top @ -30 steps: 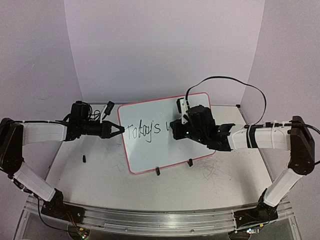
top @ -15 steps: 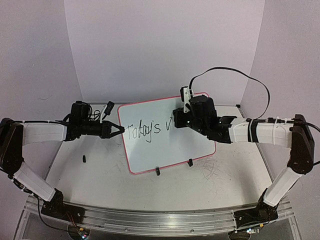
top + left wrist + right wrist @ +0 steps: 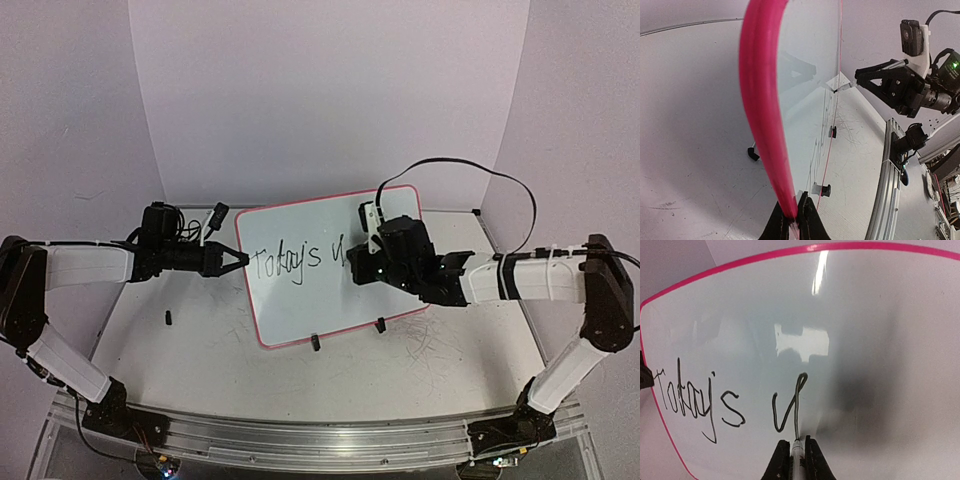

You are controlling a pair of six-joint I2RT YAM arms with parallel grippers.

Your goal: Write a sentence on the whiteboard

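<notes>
The whiteboard [image 3: 330, 262] stands tilted on two black clip feet, white with a pink rim. My left gripper [image 3: 242, 260] is shut on its left pink edge [image 3: 765, 125]. Black script on the board reads "Today's" [image 3: 695, 402] followed by the start of a "y" [image 3: 790, 402]; this is the sentence [image 3: 295, 262] as it stands. My right gripper [image 3: 798, 452] is shut on a marker [image 3: 798, 452], whose tip touches the board at the bottom of the "y" downstroke. In the top view the right gripper [image 3: 352, 268] sits over the board's middle.
A small black cap-like piece [image 3: 169, 318] lies on the table at the left. Faint grey scribble marks [image 3: 430, 345] are on the tabletop in front of the board's lower right corner. A black cable [image 3: 470, 170] loops above the right arm. The metal rail [image 3: 320, 445] runs along the near edge.
The right gripper drew the "y": it moved up along the board, then back down, lengthening the stroke after "Today's". The left arm has held still on the rim.
</notes>
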